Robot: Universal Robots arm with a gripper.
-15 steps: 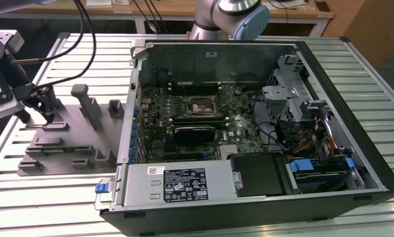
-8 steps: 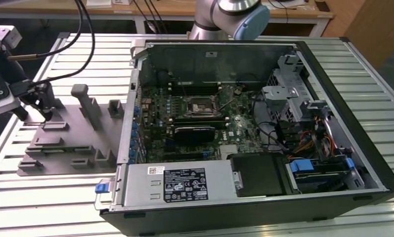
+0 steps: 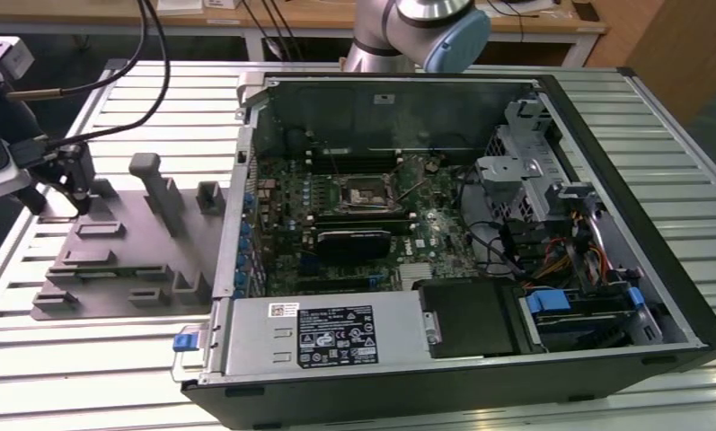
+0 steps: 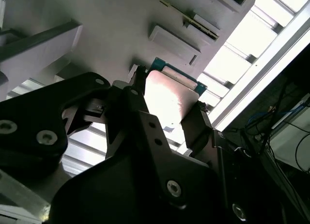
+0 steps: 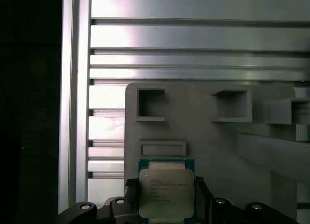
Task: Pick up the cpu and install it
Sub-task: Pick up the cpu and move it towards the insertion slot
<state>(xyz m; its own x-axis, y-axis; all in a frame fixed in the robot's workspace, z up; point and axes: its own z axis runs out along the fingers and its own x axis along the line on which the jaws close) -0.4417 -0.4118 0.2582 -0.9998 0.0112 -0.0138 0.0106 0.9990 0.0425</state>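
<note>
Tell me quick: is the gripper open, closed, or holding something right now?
The gripper: closed on the cpu, one finger against each of two opposite edges, at the grey fixture.

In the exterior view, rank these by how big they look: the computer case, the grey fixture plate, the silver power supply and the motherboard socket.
Largest to smallest:
1. computer case
2. grey fixture plate
3. silver power supply
4. motherboard socket

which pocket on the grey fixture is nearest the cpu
The shallow rectangular recess right beside the cpu; the two deep square pockets sit farther from it.
</note>
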